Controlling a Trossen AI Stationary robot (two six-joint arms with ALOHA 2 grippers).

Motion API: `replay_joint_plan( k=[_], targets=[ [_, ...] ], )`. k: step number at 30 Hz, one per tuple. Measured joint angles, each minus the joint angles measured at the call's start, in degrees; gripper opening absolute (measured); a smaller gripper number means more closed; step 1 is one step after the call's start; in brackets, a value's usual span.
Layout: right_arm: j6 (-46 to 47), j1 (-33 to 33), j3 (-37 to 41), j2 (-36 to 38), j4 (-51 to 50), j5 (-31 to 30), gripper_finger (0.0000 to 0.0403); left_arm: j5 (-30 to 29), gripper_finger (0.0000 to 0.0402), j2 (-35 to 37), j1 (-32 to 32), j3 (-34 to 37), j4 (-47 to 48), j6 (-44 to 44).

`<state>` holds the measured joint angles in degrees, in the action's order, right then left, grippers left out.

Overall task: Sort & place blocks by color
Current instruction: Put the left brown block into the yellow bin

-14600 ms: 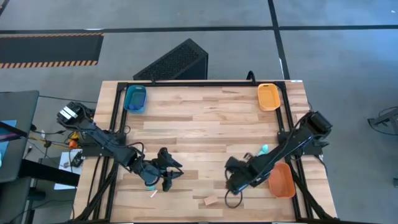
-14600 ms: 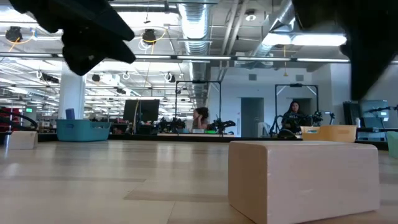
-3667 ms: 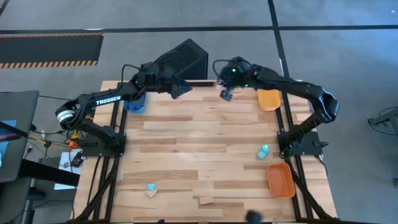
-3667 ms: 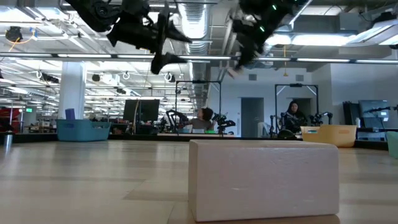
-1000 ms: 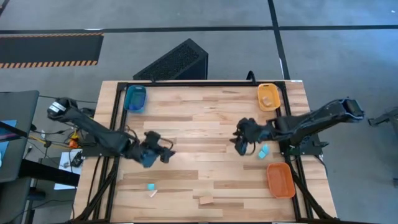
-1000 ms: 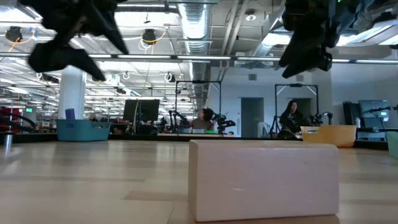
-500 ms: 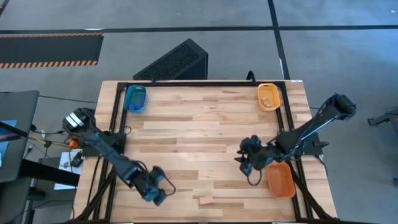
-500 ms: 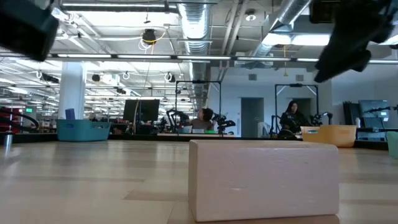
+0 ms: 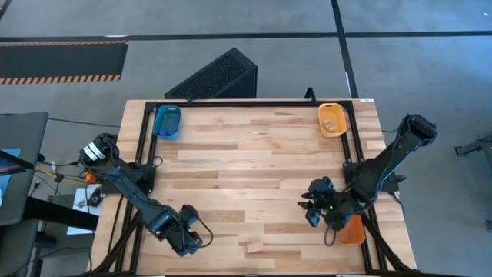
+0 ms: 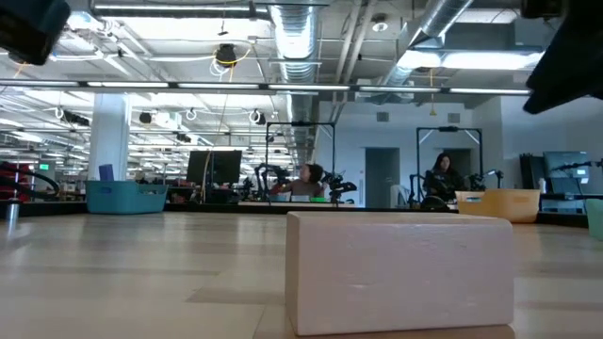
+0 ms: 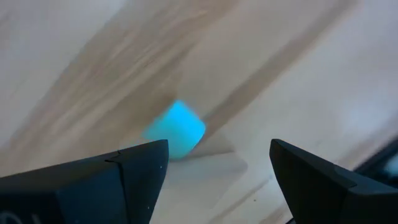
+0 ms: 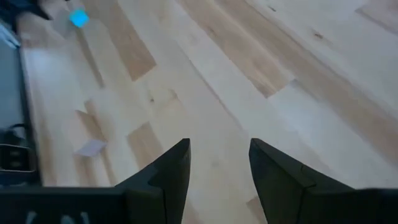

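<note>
In the left wrist view a light cyan cube (image 11: pixel 177 129) lies on the table against a pale tan piece (image 11: pixel 214 167). My left gripper (image 11: pixel 219 149) hangs open just above them, pointing down, at the near left (image 9: pixel 187 240); it hides both from the high view. A tan wooden block (image 9: pixel 254 248) lies flat near the front edge and looms large in the low view (image 10: pixel 400 273). My right gripper (image 9: pixel 314 214) hovers open over bare wood, left of the orange tray (image 9: pixel 355 231), with nothing between its fingers (image 12: pixel 219 144). Another tan piece (image 9: pixel 331 121) lies in the yellow-orange tray (image 9: pixel 332 109).
A blue tray (image 9: pixel 167 121) stands at the far left corner, the yellow-orange tray at the far right. My right arm (image 9: pixel 377 173) reaches over the orange tray and covers part of it. The table's middle (image 9: pixel 246 169) is bare wood. People show in the room behind the table.
My left gripper has swung from the table's left middle toward the near edge, sunk and tipped to point down over the cyan cube. My right gripper has gone from the right middle toward the near edge, ending beside the orange tray. A tan piece has moved into the yellow-orange tray.
</note>
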<state>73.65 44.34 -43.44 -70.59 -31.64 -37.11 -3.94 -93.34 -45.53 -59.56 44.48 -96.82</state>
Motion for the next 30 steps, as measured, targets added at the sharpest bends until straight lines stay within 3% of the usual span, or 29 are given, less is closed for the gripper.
replay_joint_plan(
  k=[5, 19, 30],
  targets=[
    [6.51, 3.29, 0.0, 0.0, -4.16, -2.96, 0.0182, -1.33, 0.0265, -0.52, -2.51, -0.33, -0.37, -29.75],
    [16.93, 8.36, 0.0, -0.02, -8.66, -6.52, 0.0174, 8.47, 0.0265, -3.39, -1.9, -1.45, 2.44, -31.96],
    [16.91, 7.8, 0.0, -0.02, -8.77, -6.53, 0.0171, 7.43, 0.0265, -3.39, -2.41, 0.7, 1.2, -32.26]
  ],
)
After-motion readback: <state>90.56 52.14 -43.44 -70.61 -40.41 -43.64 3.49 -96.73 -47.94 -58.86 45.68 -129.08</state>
